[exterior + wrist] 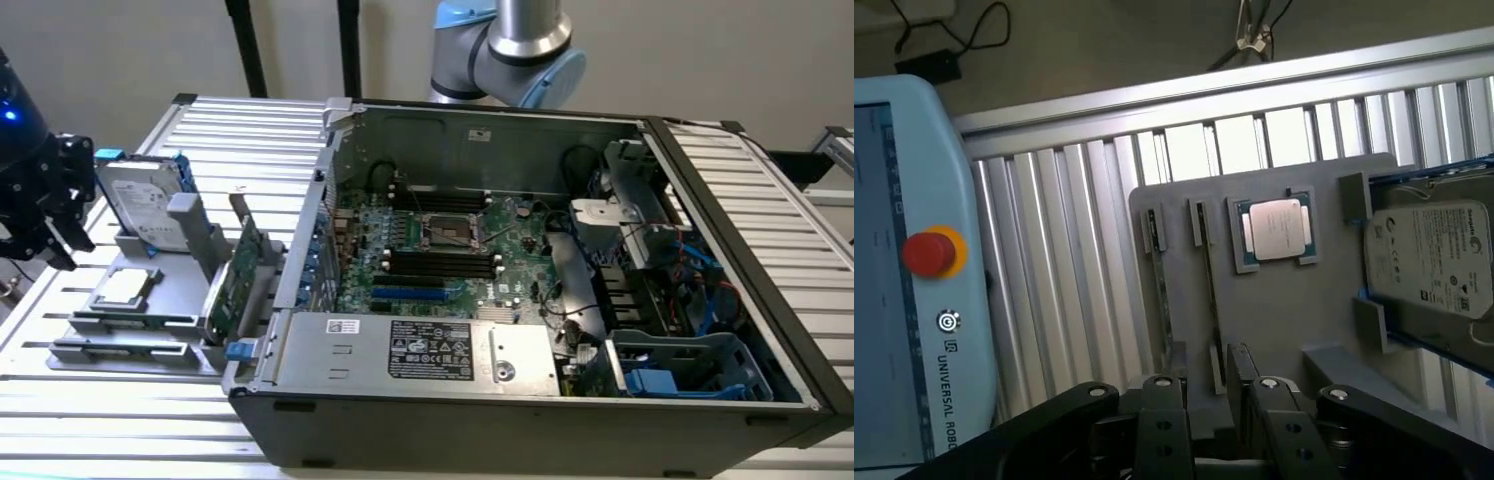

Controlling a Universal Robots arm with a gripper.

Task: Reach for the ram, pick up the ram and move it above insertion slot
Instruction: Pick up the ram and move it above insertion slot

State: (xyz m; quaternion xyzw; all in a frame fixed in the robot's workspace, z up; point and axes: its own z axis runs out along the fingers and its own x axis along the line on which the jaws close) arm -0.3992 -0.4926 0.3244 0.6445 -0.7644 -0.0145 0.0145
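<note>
Though apart, ram (1207,290) below gripper (1209,400).

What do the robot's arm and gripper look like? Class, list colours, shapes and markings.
The arm is a silver metal tube with rounded light-blue joint caps. The gripper is black, built from jointed links with round pins at the pivots. In the exterior view, a small blue light glows on the black body above it.
</note>
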